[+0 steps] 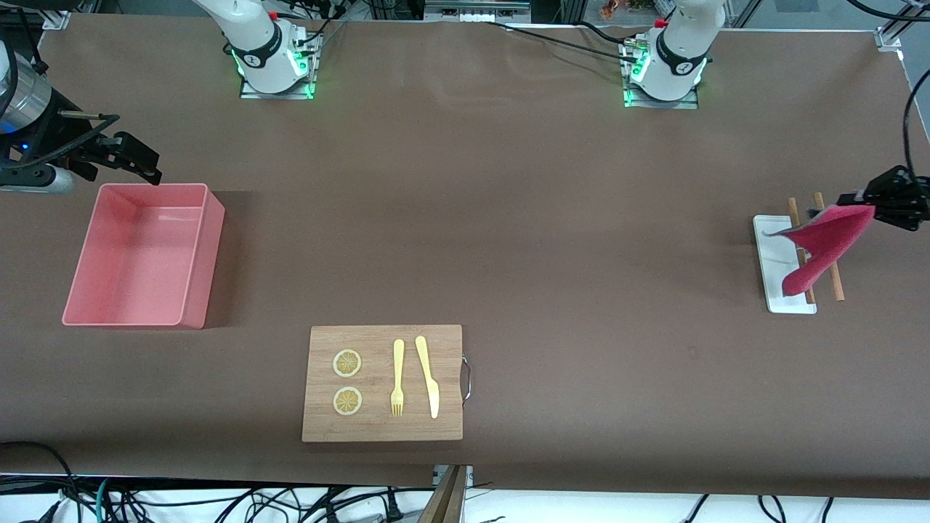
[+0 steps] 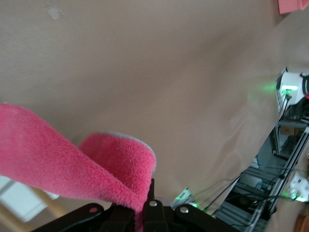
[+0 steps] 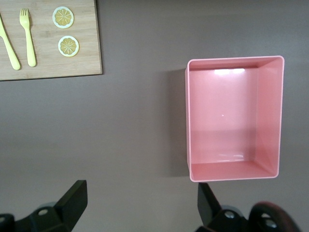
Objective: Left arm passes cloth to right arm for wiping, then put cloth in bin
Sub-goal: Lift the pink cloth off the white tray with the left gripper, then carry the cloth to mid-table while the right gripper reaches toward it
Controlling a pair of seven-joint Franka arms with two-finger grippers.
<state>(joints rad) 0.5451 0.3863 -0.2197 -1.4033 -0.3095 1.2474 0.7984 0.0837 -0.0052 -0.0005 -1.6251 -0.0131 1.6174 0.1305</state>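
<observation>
While the left gripper (image 1: 875,207) pinches one edge of the cloth (image 1: 825,247), lifting it over the white tray (image 1: 770,250) at the front view's three o'clock, the handover is probably not yet begun. At nine o'clock the right gripper (image 1: 127,161) waits spread open above the empty bin (image 1: 196,254). Passing, wiping and binning remain.

Bin (image 1: 145,254) toward right arm's end; tray (image 1: 774,250) toward left arm's; board (image 1: 383,383) between, nearer camera.
</observation>
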